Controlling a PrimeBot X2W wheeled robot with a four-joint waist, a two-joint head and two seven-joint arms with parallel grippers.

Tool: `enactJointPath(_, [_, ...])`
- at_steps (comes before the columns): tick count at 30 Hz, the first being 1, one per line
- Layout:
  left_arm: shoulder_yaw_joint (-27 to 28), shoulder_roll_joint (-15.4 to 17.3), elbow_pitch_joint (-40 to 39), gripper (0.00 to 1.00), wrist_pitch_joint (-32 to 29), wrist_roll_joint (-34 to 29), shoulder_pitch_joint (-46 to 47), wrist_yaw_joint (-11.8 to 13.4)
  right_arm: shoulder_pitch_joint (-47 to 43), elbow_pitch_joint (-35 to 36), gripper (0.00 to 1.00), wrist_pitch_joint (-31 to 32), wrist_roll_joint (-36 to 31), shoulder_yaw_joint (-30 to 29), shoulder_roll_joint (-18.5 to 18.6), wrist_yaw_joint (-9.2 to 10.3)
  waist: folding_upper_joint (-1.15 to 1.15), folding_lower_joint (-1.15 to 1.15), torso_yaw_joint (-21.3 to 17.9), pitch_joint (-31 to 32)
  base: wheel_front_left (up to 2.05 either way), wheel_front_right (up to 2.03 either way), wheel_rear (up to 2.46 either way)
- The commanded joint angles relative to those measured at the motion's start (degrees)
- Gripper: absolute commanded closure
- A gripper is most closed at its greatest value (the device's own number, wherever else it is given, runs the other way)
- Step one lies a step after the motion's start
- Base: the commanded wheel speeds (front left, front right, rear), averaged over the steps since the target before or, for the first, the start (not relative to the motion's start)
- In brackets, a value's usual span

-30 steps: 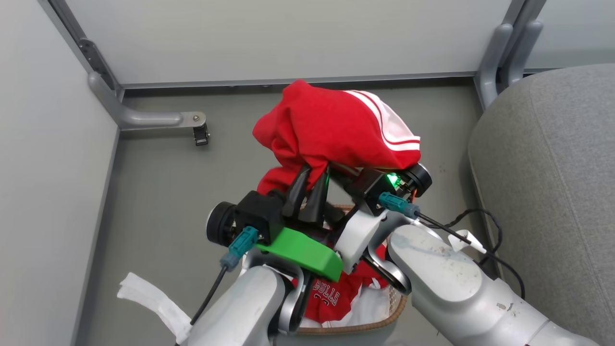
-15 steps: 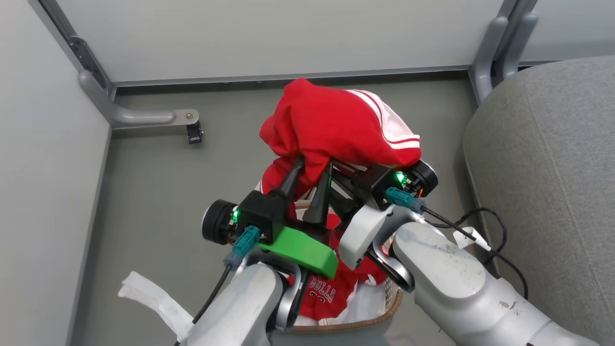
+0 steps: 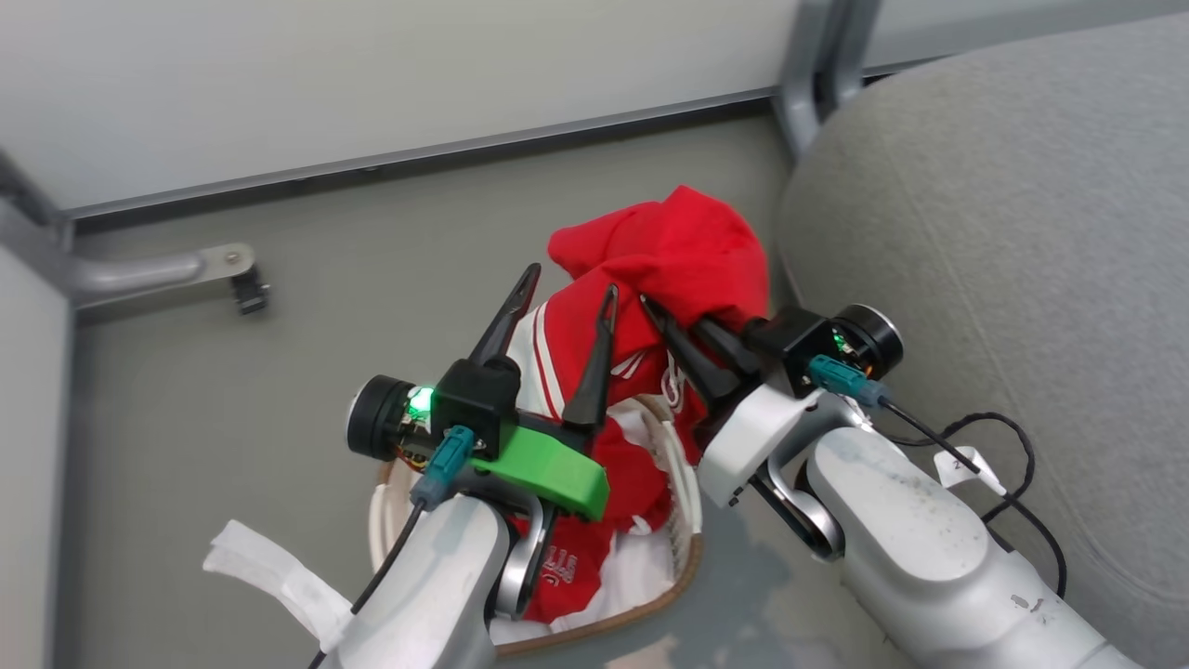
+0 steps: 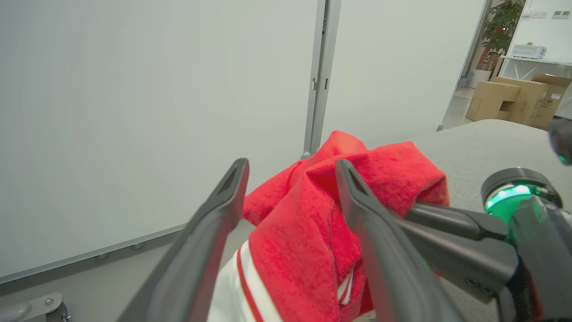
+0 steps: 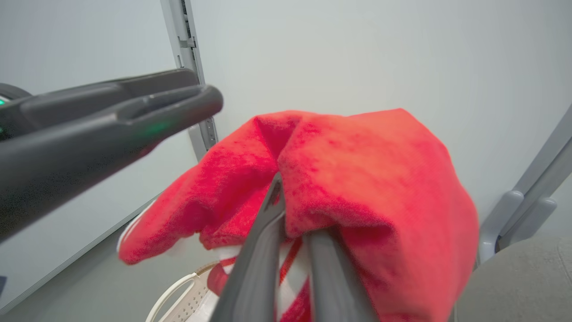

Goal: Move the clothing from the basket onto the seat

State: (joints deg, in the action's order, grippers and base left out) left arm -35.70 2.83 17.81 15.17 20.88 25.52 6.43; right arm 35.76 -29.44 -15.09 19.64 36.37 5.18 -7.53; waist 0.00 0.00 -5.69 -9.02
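- Red cloth first — one garment [image 3: 687,269] hangs lifted above the basket [image 3: 687,557], bunched right by the edge of the grey seat [image 3: 1003,232] but, to my eye, not yet laid on it.
- Right gripper [image 3: 671,314] has its jaws pinched tight on that garment. The left gripper [image 3: 572,280] stands spread wide just beside the cloth, gripping nothing.
- Left to do: set this piece down, then fetch the printed shirt [image 3: 557,567] lying in the basket on the white sheet [image 3: 641,569].
- Head view shows what remains in the basket. The left wrist view adds cardboard boxes [image 4: 514,100] beyond the seat — the right wrist view, a basket handle [image 5: 172,295].
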Motion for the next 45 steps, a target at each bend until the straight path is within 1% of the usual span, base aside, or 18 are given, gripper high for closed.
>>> enactJointPath(1, [0.55, 0.30, 0.38, 0.00, -0.02, -0.85, -0.14, -0.42, -0.98, 0.85, 1.00, -0.11, -0.25, -0.60, 0.43, 0.08, 0.00, 0.00, -7.69, -2.07, 0.00, 0.00, 0.00])
enactJointPath(7, [2.31, 0.59, 1.82, 0.00, -0.03, -2.75, -0.24, -2.12, -2.85, 2.90, 1.00, -0.11, -0.40, -2.64, 1.36, 0.08, 0.00, 0.00, -16.45, -3.14, 0.00, 0.00, 0.00])
enactJointPath(11, [3.50, 0.53, 2.15, 0.00, -0.02, -3.78, -0.83, -2.89, -3.54, 4.06, 1.00, -0.11, -0.41, -3.76, 2.07, 0.08, 0.00, 0.00, -21.30, -3.62, 0.00, 0.00, 0.00])
enactJointPath(15, [3.84, 0.44, 2.65, 0.00, -0.03, -4.64, -0.53, -3.78, -3.66, 4.93, 1.00, -0.11, -1.14, -4.68, 2.97, 0.08, 0.00, 0.00, -24.13, -4.44, 0.00, 0.00, 0.00])
enactJointPath(19, [4.20, 0.37, 3.23, 0.00, -0.03, -5.70, 0.05, -4.10, -2.19, 4.37, 1.00, -0.11, -1.20, -6.11, 4.72, 0.08, 0.00, 0.00, -25.49, -5.90, 0.00, 0.00, 0.00])
enactJointPath(22, [4.09, 0.42, 4.04, 0.00, -0.03, -6.26, 0.77, -4.43, 0.12, 3.69, 1.00, -0.11, -1.05, -8.09, 6.36, 0.08, 0.00, 0.00, -25.38, -7.75, 0.00, 0.00, 0.00])
enactJointPath(24, [3.90, 0.46, 4.57, 0.00, -0.03, -6.89, 1.63, -4.74, 2.29, 2.94, 1.00, -0.11, -1.13, -9.85, 8.33, 0.08, 0.00, 0.00, -24.73, -9.60, 0.00, 0.00, 0.00])
enactJointPath(30, [3.28, 1.62, 6.79, 0.00, -0.03, -9.12, 4.40, -5.16, 11.95, 0.61, 1.00, -0.11, -0.58, -15.39, 14.32, 0.08, 0.00, 0.00, -21.66, -16.79, 0.00, 0.00, 0.00])
enactJointPath(33, [2.85, 2.02, 7.45, 0.00, -0.19, -9.82, 5.99, -5.19, 16.49, -0.30, 1.00, -0.11, 0.30, -18.15, 16.63, 0.08, 0.00, 0.00, -20.09, -20.20, 0.00, 0.00, 0.00])
enactJointPath(37, [2.18, 2.84, 7.35, 0.00, -0.78, -11.03, 7.99, -4.97, 22.09, -2.19, 1.00, -0.11, 1.52, -22.57, 18.59, 0.08, 0.00, 0.00, -18.21, -24.63, 0.00, 0.00, 0.00])
enactJointPath(38, [1.90, 2.99, 7.15, 0.00, -0.91, -11.55, 8.94, -4.90, 24.23, -3.35, 1.00, -0.11, 1.70, -24.63, 19.19, 0.08, 0.00, 0.00, -17.32, -26.41, 0.00, 0.00, 0.00])
enactJointPath(42, [1.19, 3.08, 6.81, 0.00, -1.43, -12.41, 10.38, -4.70, 26.65, -4.85, 1.00, -0.11, 1.87, -28.57, 19.76, 0.08, 0.00, 0.00, -15.65, -29.47, 0.00, 0.00, 0.00])
enactJointPath(45, [0.56, 3.02, 6.53, 0.00, -1.72, -12.87, 11.39, -4.60, 27.49, -7.18, 1.00, -0.11, 1.31, -32.62, 20.57, 0.08, 0.00, 0.00, -14.32, -31.29, 0.00, 0.00, 0.00])
